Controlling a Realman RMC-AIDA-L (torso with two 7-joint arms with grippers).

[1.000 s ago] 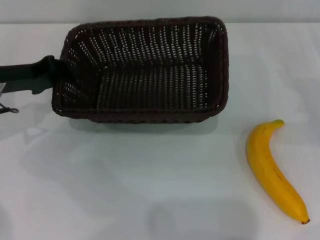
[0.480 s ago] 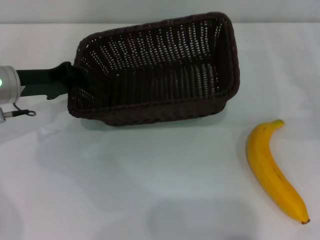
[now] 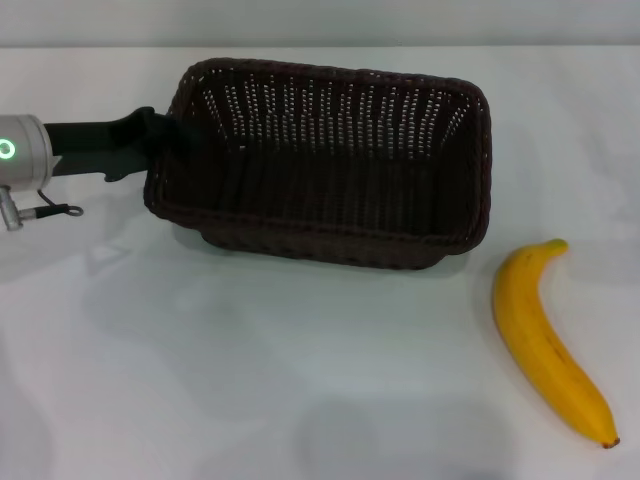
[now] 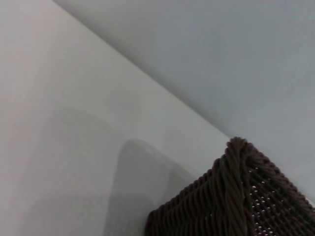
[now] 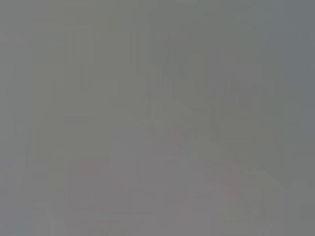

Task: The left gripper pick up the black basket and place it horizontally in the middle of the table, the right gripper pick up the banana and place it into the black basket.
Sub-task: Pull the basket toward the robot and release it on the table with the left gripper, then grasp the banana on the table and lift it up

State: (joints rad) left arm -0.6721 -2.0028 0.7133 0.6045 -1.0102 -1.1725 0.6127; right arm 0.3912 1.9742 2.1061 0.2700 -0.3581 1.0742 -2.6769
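Observation:
The black basket point(image 3: 330, 160) is a large dark woven basket lying lengthwise across the far middle of the white table point(image 3: 250, 380), open side up. My left gripper point(image 3: 165, 140) comes in from the left and is shut on the basket's left short rim. A corner of the basket point(image 4: 236, 196) shows in the left wrist view. The banana point(image 3: 545, 340) lies on the table at the near right, stem end toward the basket, apart from it. The right gripper is out of view; its wrist view shows only plain grey.
The left arm's silver wrist with green light point(image 3: 20, 155) and a thin cable point(image 3: 45, 212) sit at the left edge. A grey wall runs behind the table's far edge point(image 3: 320, 45).
The left gripper has moved right and swung the basket with it. The basket's right end, first raised and tilted back, has come down so it lies nearly level. The banana has not moved.

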